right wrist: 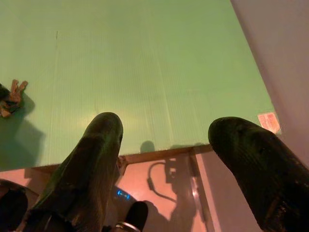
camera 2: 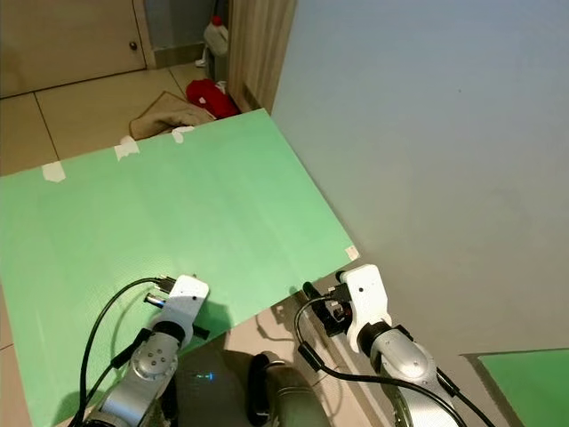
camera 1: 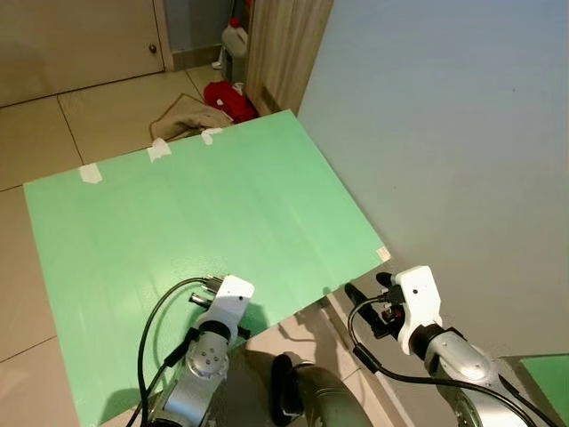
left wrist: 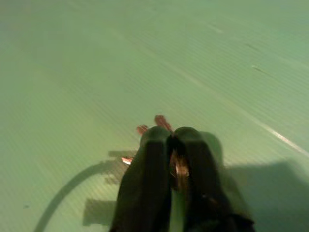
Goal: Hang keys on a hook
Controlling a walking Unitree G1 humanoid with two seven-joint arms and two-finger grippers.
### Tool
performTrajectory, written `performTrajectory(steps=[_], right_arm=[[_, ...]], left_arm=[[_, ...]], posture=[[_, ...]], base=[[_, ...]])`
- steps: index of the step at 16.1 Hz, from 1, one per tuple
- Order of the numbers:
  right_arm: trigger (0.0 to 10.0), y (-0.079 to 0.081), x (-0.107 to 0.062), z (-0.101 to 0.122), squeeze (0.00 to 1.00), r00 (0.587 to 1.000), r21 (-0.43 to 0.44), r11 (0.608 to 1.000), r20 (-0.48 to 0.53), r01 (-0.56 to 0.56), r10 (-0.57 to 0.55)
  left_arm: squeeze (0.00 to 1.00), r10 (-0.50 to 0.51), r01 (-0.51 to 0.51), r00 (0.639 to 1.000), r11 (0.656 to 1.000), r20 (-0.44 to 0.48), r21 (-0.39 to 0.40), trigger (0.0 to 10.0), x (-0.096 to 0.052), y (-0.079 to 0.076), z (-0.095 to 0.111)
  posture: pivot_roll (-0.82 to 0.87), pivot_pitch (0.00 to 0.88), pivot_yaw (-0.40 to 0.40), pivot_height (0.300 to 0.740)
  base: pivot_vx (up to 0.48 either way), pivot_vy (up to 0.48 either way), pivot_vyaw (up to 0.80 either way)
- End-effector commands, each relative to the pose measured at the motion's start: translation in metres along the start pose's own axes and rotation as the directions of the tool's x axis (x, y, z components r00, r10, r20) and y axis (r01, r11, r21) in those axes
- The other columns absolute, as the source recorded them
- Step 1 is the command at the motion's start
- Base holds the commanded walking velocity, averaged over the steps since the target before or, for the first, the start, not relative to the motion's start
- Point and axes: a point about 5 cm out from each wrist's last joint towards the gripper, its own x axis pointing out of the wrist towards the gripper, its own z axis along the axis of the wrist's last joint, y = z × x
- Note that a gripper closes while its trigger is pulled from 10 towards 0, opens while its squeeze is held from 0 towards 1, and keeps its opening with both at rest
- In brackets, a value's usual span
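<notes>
My left gripper (left wrist: 171,135) is shut on a small bunch of copper-coloured keys (left wrist: 161,122). Their tips poke out past the black fingertips, and a ring sits between the fingers. It hangs low over a green sheet (camera 1: 204,205) on a table top. My right gripper (right wrist: 166,128) is open, fingers wide apart with nothing between them, above the sheet's near right corner next to the wall (camera 1: 444,133). The keys (right wrist: 13,92) also appear in the right wrist view, off to the side over the sheet.
A plain grey-blue wall runs along the right of the sheet. At the far end lie a beige cloth (camera 1: 182,116), a red item (camera 1: 229,98) and a white bottle (camera 1: 235,40) beside a wooden panel (camera 1: 284,44). Tiled floor (camera 1: 98,107) lies beyond.
</notes>
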Motion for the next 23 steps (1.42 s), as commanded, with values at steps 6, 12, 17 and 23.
performTrajectory(steps=[6,12,17,23], right_arm=[[10.0,-0.008,-0.003,-0.007,0.00,0.999,-0.015,1.000,-0.023,0.028,-0.028],[10.0,-0.007,-0.007,-0.014,0.00,0.999,-0.022,1.000,-0.047,0.022,-0.023],[10.0,-0.008,-0.006,-0.015,0.00,0.998,-0.026,0.999,-0.052,0.019,-0.020],[10.0,-0.006,-0.010,-0.017,0.00,0.998,-0.027,0.999,-0.059,0.021,-0.022]], left_arm=[[1.00,-0.028,0.024,0.983,0.999,0.181,0.023,10.0,-0.003,-0.009,0.029],[1.00,-0.048,0.049,0.995,0.999,0.086,-0.008,10.0,-0.025,-0.022,0.003],[1.00,-0.008,0.006,0.999,0.999,0.046,0.045,10.0,-0.024,-0.015,-0.007],[1.00,-0.038,0.037,0.999,0.998,0.025,0.047,10.0,-0.002,-0.003,-0.006]], posture=[[-0.13,0.223,-0.181,0.740],[-0.11,0.221,-0.189,0.740],[-0.11,0.227,-0.195,0.740],[-0.14,0.238,-0.192,0.740]], base=[[0.000,0.000,0.00],[0.000,0.000,0.00],[0.000,0.000,0.00],[0.000,0.000,0.00]])
